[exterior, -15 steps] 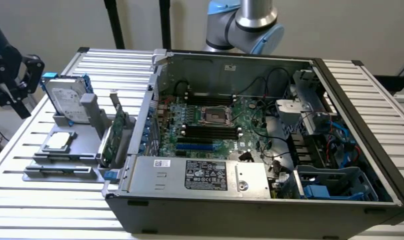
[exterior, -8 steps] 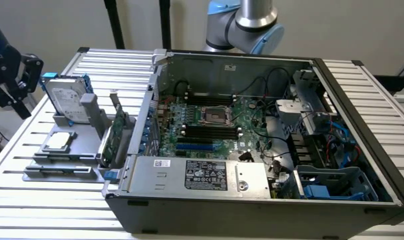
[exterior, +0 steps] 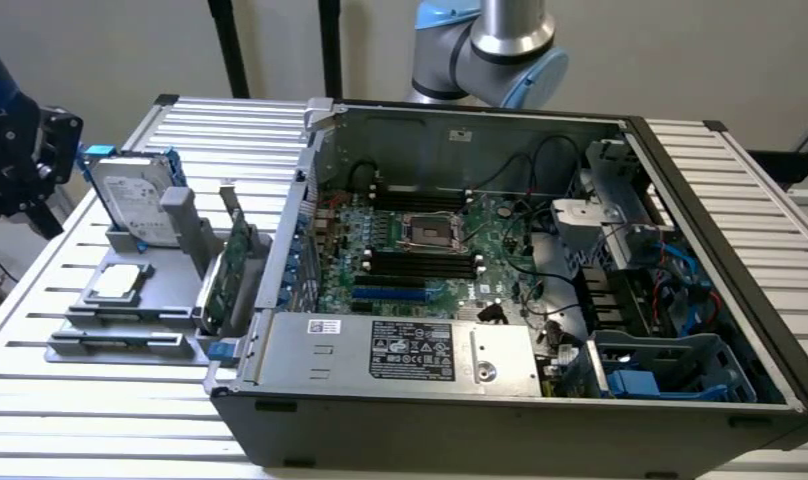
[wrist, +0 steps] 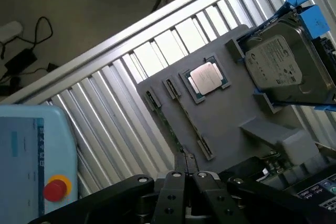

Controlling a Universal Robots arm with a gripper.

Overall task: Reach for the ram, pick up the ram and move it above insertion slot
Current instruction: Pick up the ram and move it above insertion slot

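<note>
The ram is a thin green stick standing on edge in a holder of the grey fixture. My gripper hovers well above that fixture, and its dark fingers are shut with nothing between them. At the exterior view's far left, the black gripper hangs beside the fixture, clear of it. The insertion slot is one of several parallel black sockets on the motherboard, below the square CPU socket inside the open computer case.
On the fixture, a silver hard drive stands in a blue frame, a loose CPU chip lies flat, and a green expansion card stands next to the case wall. A blue slot runs below the black ones. A teach pendant lies on the slatted table.
</note>
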